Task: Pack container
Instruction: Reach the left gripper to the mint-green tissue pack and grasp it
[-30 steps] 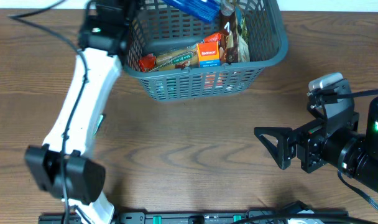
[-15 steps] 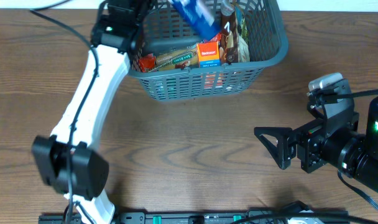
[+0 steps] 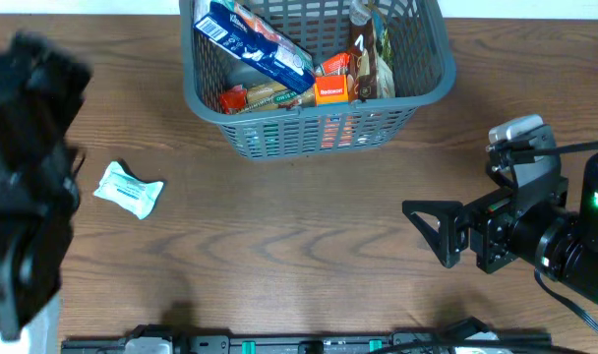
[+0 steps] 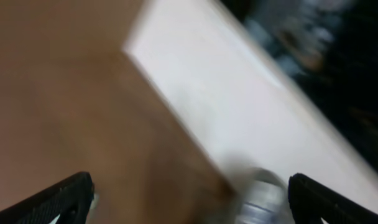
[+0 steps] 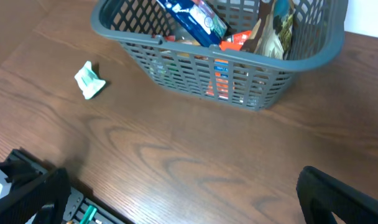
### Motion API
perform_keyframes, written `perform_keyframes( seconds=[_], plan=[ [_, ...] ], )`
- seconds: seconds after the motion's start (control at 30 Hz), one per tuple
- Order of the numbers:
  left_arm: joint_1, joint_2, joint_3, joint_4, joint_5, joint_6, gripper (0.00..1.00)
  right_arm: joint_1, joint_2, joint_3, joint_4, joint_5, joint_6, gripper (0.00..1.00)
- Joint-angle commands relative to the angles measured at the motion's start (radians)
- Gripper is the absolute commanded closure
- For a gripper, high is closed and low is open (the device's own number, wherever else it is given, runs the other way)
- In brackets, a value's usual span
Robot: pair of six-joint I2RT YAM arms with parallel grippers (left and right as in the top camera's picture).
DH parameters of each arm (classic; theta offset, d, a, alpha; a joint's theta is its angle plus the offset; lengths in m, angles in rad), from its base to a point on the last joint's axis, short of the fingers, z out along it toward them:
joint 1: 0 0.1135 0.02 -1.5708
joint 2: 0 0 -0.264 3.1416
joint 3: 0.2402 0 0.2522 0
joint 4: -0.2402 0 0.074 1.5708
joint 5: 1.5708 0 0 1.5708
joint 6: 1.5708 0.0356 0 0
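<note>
The container (image 3: pixel 301 136) is a dark grey slotted basket at the table's far middle, also in the right wrist view (image 5: pixel 241 70). A blue package (image 3: pixel 256 45) lies slanted on top of its load, beside an orange box (image 3: pixel 330 91) and a brown bag (image 3: pixel 371 54). My left arm (image 3: pixel 26 187) is a dark blur at the left edge, away from the container. In the blurred left wrist view my left gripper (image 4: pixel 189 200) is open and empty. My right gripper (image 3: pixel 432 234) stands open and empty at the right, over bare wood (image 5: pixel 183 199).
A small white and green packet (image 3: pixel 129 190) lies on the table left of the container, seen also from the right wrist (image 5: pixel 89 79). A dark rail (image 3: pixel 299 344) runs along the front edge. Blurred wood and a pale surface fill the left wrist view.
The left gripper opened and let go of the blue package, which now lies in the container. The left arm swung away to the left edge, uncovering the small packet. The right arm stayed still.
</note>
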State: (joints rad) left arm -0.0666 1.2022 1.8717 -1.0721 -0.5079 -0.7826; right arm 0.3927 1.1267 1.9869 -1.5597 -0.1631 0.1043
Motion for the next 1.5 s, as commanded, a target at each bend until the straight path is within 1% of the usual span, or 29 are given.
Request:
perform_keyframes(
  seconds=[0.0,0.17,0.27,0.37,0.47,0.57,0.63,0.73,0.83,0.97,1.1,1.3,1.4,1.47],
  plan=[
    [0.045,-0.005,-0.006,-0.141,-0.13,-0.062,0.01,-0.008,0.0,0.008,-0.002,0.002,0.014,0.01],
    [0.101,0.015,-0.023,-0.397,-0.129,-0.081,0.01,-0.008,0.0,0.008,-0.002,0.002,0.014,0.01],
    [0.117,0.055,-0.043,-0.52,-0.124,-0.203,0.02,-0.008,0.0,0.008,-0.002,0.002,0.014,0.01],
    [0.118,0.101,-0.08,-0.545,-0.076,-0.252,0.01,-0.008,0.0,0.008,-0.002,0.002,0.014,0.01],
    [0.118,0.148,-0.15,-0.491,-0.01,-0.252,0.02,-0.008,0.0,0.008,-0.002,0.002,0.014,0.01],
    [0.118,0.192,-0.259,-0.399,0.057,-0.248,0.02,-0.008,0.0,0.008,-0.002,0.002,0.014,0.01],
    [0.121,0.217,-0.337,-0.321,0.114,-0.214,0.02,-0.008,0.0,0.008,-0.002,0.002,0.014,0.01],
    [0.139,0.246,-0.446,-0.181,0.241,-0.119,0.02,-0.008,0.0,0.008,-0.002,0.002,0.014,0.01],
    [0.172,0.266,-0.54,-0.08,0.325,-0.092,0.02,-0.008,0.0,0.008,-0.002,0.002,0.014,0.01],
    [0.218,0.285,-0.63,0.003,0.397,-0.051,0.02,-0.008,0.0,0.008,-0.002,0.002,0.014,0.01],
    [0.251,0.294,-0.709,0.079,0.436,-0.013,0.01,-0.008,0.0,0.008,-0.002,0.002,0.014,0.01],
    [0.259,0.294,-0.819,0.224,0.445,0.007,0.01,-0.008,0.0,0.008,-0.002,0.002,0.014,0.01],
    [0.261,0.301,-0.855,0.297,0.445,0.024,0.02,-0.008,0.0,0.008,-0.002,0.002,0.014,0.01],
    [0.265,0.317,-0.858,0.317,0.445,0.024,0.01,-0.008,0.0,0.008,-0.002,0.002,0.014,0.01]
  ],
)
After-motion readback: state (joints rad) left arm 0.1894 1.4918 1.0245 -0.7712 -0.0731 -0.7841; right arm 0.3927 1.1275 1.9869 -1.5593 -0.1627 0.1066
